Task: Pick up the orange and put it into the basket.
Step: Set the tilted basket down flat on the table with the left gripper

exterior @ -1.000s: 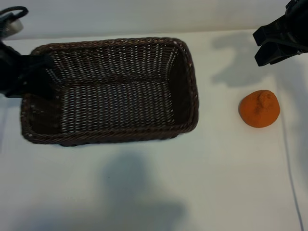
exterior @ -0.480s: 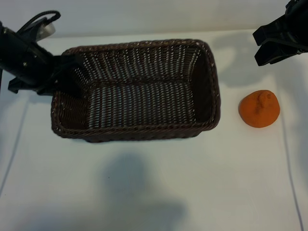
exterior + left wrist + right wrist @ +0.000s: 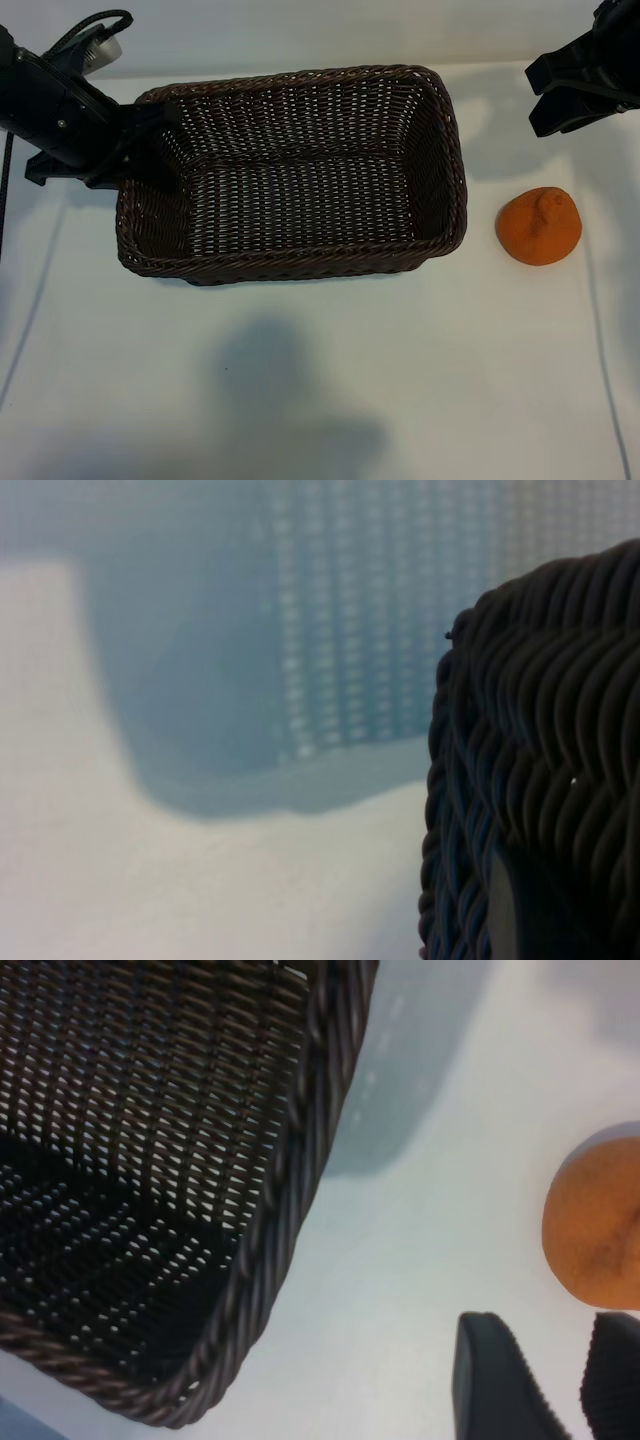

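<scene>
Near edge of the white table (image 3: 420, 400) is bare, with a soft dark shadow blob (image 3: 285, 400) near its middle; a thin line runs down each side edge.

Basket (image 3: 300, 265) is held up above the table, long side across the view, slightly skewed, its right end higher in the picture. Nothing in it, floor weave fully visible. Its left rim is partly hidden by the left gripper (image 3: 150, 150), which is clamped on that end wall: one finger inside the basket, the other outside, narrow gap filled by wicker. Fingertips themselves are hard to make out, black on dark weave. Left arm body runs off the left edge; a grey cable loop (image 3: 95, 30) shows above it. Left wrist view is mostly blur: braided rim (image 3: 540, 770) fills one side very close to the lens, pale table (image 3: 150, 880) and a bluish shadow beyond.

Orange (image 3: 539, 226) rests on the table to the right of the basket, apart from it, a clear strip of table between them, knob up. Right of the orange there is little table left before the frame edge.

Right gripper (image 3: 570, 95) hangs at the far right corner, above and beyond the orange, not touching it, partly cut off by the frame. Its fingers stand apart, nothing between them. In the right wrist view two black ribbed fingertips (image 3: 495, 1380) show, cut by the frame edge, the orange (image 3: 595, 1235) just past them and half out of frame, basket corner (image 3: 270, 1250) off to the side with open table between.

Far edge: table meets a pale wall (image 3: 330, 30) just behind the basket.
</scene>
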